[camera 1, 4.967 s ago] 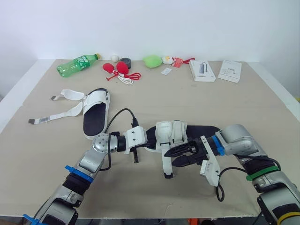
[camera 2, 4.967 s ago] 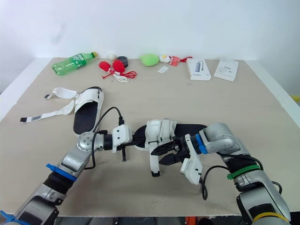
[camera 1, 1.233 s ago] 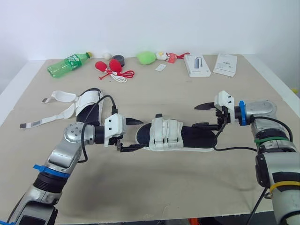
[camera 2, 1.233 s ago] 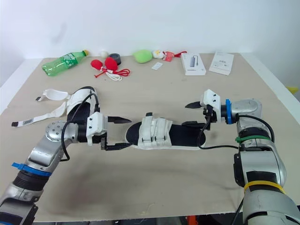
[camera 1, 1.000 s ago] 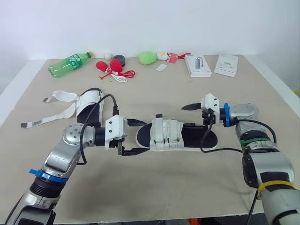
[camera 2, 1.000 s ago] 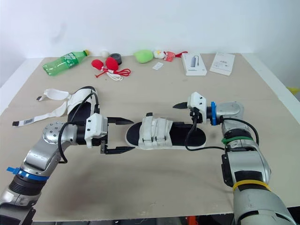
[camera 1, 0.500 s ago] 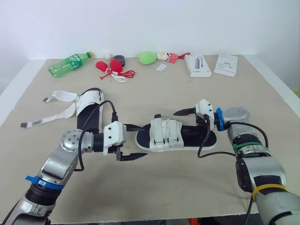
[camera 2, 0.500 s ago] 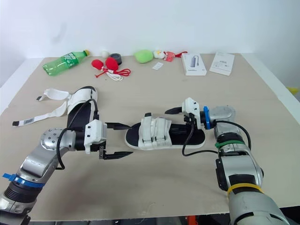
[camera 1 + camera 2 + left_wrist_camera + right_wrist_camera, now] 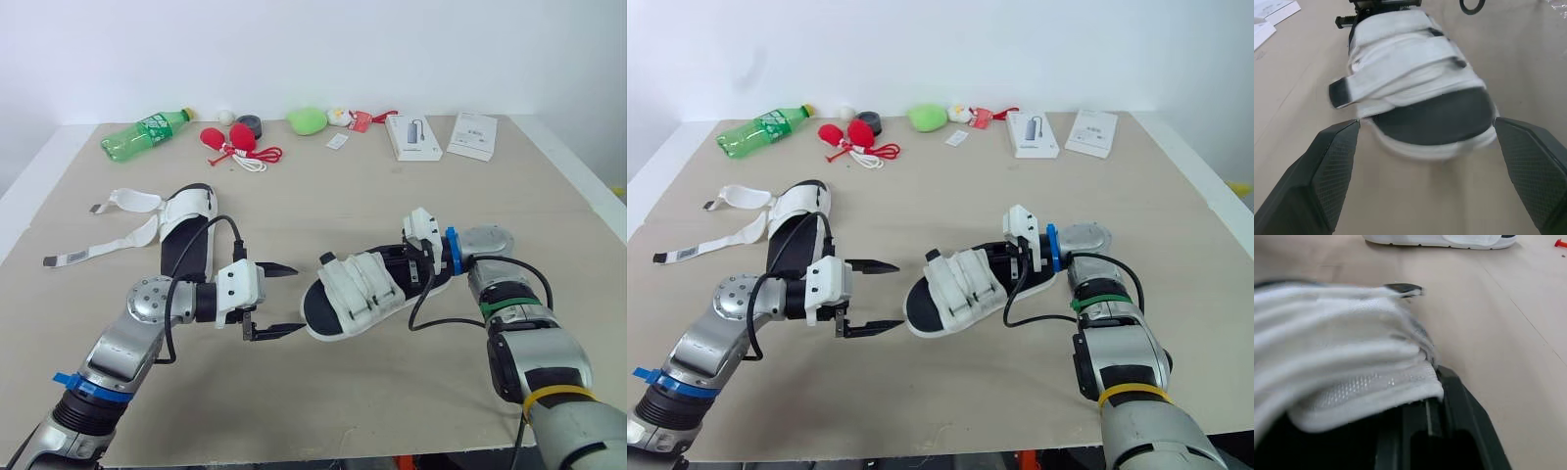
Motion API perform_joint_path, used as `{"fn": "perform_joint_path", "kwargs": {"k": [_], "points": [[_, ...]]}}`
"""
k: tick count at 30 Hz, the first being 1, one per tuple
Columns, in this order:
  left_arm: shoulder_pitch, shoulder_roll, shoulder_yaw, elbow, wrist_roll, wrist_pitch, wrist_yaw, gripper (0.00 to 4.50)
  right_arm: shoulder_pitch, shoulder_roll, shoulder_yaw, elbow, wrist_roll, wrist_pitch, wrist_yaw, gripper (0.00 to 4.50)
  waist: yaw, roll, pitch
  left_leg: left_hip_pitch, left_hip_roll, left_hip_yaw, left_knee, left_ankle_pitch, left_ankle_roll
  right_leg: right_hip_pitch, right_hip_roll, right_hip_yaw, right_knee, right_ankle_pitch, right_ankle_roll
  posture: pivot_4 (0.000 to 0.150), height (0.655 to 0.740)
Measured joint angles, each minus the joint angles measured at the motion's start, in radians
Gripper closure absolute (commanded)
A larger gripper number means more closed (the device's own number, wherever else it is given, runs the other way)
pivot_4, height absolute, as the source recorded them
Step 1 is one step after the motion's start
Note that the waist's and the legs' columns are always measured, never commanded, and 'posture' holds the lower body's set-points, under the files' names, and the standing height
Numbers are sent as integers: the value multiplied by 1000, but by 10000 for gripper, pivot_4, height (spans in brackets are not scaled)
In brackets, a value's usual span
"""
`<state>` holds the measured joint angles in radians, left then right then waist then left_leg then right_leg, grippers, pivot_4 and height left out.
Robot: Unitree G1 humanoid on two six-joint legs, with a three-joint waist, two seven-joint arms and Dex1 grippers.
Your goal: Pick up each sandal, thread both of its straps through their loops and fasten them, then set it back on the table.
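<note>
Table (image 9: 323,196) carried both sandals. The fastened sandal (image 9: 364,291) lay slanted near its middle, the rear edge of its upper clamped in my right gripper (image 9: 392,260). The unfastened sandal (image 9: 188,235) lay farther left, its straps trailing loose. My left gripper (image 9: 284,299) hung spread wide just short of the fastened sandal's toe, touching nothing.

Beige worktop (image 9: 323,196): a strapped sandal (image 9: 364,292) sits near centre, with an open sandal (image 9: 188,233) to its left, straps splayed. Along the far edge, from left, lie a green bottle (image 9: 147,133), red balls on a cord (image 9: 227,139), a green lump (image 9: 311,120), a white box (image 9: 411,137) and a leaflet (image 9: 473,135).
</note>
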<state>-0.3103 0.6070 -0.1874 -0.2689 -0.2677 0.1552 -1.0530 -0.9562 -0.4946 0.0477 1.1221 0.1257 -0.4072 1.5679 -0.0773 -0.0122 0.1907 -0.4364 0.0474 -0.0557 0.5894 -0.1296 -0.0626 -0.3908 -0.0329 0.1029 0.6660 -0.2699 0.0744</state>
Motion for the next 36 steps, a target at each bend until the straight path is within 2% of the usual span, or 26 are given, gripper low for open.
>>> {"fn": "perform_joint_path", "kwargs": {"k": [11, 13, 16, 21, 23, 25, 26, 27, 31, 33, 36], "points": [[-11, -15, -8, 15, 14, -15, 7, 0, 1, 1, -21, -1, 24, 115, -18, 43552, 0, 0, 0, 0, 0, 0, 1, 0, 0, 0, 0, 0, 0, 0, 0, 1500, 7400], [-27, -24, -7, 26, 13, -21, 7, 0, -3, 1, -44, -1, 26, 177, -88, 43552, 0, 0, 0, 0, 0, 0, 2, 0, 0, 0, 0, 0, 0, 1, 1, 1500, 7400], [-52, -30, 0, 64, 12, -28, 8, 0, -25, -6, -70, 0, 13, 277, -330, 43552, 0, 0, 0, -1, 0, 0, 3, 0, 0, 0, 0, 1, 0, 2, 1, 1500, 7400], [-81, -55, 5, 94, 26, -31, 55, 0, -52, -5, -129, -18, -43, 405, -877, 43552, 1, 0, 0, -2, 0, 0, 3, 1, 0, -1, 0, 1, 0, 3, 0, 1500, 7400], [-84, -63, 7, 98, 36, -30, 74, 0, -48, 0, -142, -68, -54, 455, -1007, 43552, 1, 0, 0, -3, 0, 0, 3, 1, 0, -2, 0, 2, 0, 5, -3, 1500, 7400], [-93, -81, 6, 104, 47, -22, 103, 0, -20, 40, -180, -193, -53, 534, -1169, 43552, -2, 0, 0, -3, 0, 0, 1, 1, 0, -3, 0, 2, 1, 5, -5, 1500, 7400], [-102, -91, 5, 103, 51, -18, 116, 0, 28, 94, -223, -336, -45, 620, -1306, 43552, -2, 0, 0, -3, 0, 0, -1, 1, 0, -4, 1, 2, 2, 5, -6, 1500, 7400], [-104, -91, 5, 103, 52, -17, 117, 0, 33, 101, -227, -352, -44, 631, -1324, 43552, -2, 0, 0, -3, 0, 0, -1, 1, 0, -5, 1, 2, 2, 4, -6, 1500, 7400], [-106, -112, -3, 99, 67, -1, 147, 0, 192, 241, -290, -687, -45, 836, -1601, 43552, 3, 0, 0, -5, 0, -1, -3, 1, 0, -8, 1, 1, 4, 3, -7, 1500, 7400], [-107, -124, -14, 98, 74, 7, 158, 0, 229, 301, -294, -791, -51, 897, -1692, 43552, 3, 0, 0, -7, 0, 0, -3, 1, 0, -10, 1, 2, 5, 3, -7, 1500, 7400], [-107, -133, -21, 91, 81, 18, 174, 0, 261, 327, -293, -868, -56, 955, -1757, 43552, 3, 0, 0, -7, 0, 0, -1, 2, 0, -10, 1, 2, 6, 4, -7, 1500, 7400]]}}
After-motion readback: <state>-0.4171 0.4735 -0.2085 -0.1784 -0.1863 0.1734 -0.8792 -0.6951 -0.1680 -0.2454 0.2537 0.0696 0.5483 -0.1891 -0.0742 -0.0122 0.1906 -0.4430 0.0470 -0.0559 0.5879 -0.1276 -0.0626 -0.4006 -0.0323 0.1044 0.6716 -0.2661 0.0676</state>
